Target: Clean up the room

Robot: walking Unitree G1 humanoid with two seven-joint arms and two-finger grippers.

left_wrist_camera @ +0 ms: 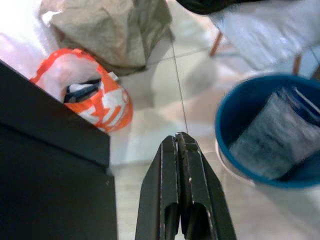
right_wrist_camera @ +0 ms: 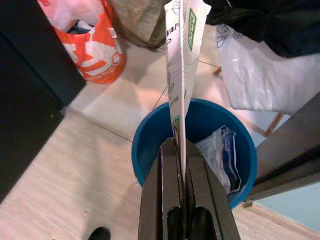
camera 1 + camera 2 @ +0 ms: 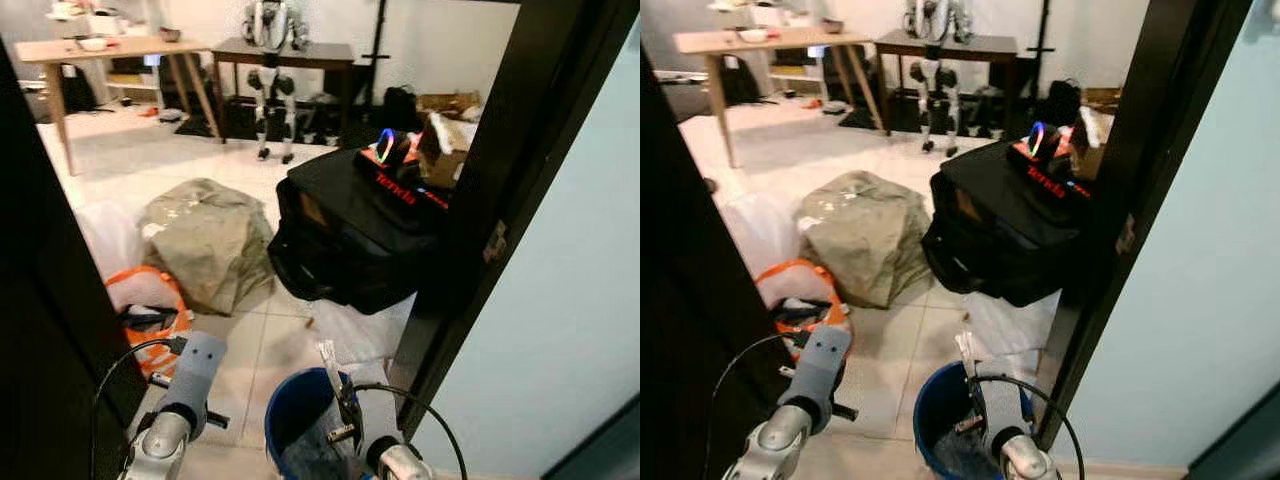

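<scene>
A robot is standing in a dark-framed doorway, looking down into a cluttered room with a pale tiled floor. Its right gripper point(image 2: 181, 150) is hanging directly above a blue bucket point(image 2: 150, 142) and is pinching a folded, printed paper wrapper point(image 2: 181, 60) — the two black fingers are pressed together on its lower edge, and the white sheet with green markings is sticking out past the fingertips. The bucket is sitting on the floor just inside the doorway, and a crumpled clear plastic package point(image 2: 222, 152) is lying inside it. The left gripper point(image 1: 178, 150) is hovering over bare tile beside the bucket, its fingers closed flat against each other and holding nothing. Near that arm, an orange-and-white plastic bag point(image 3: 150, 305) is slumping against the dark door edge, with something dark tucked inside it. Just beyond it a lumpy grey-green sack point(image 3: 212, 240) is resting on the floor, and beside that a large black bag point(image 3: 350, 230) with a red-lettered box on top is sitting above a white plastic bag point(image 3: 360, 330). Farther back — well apart from the robot — a wooden table point(image 3: 110, 50) and a dark desk point(image 3: 290, 52) are standing against the wall, and another humanoid robot point(image 3: 272, 60) is standing before the desk.
</scene>
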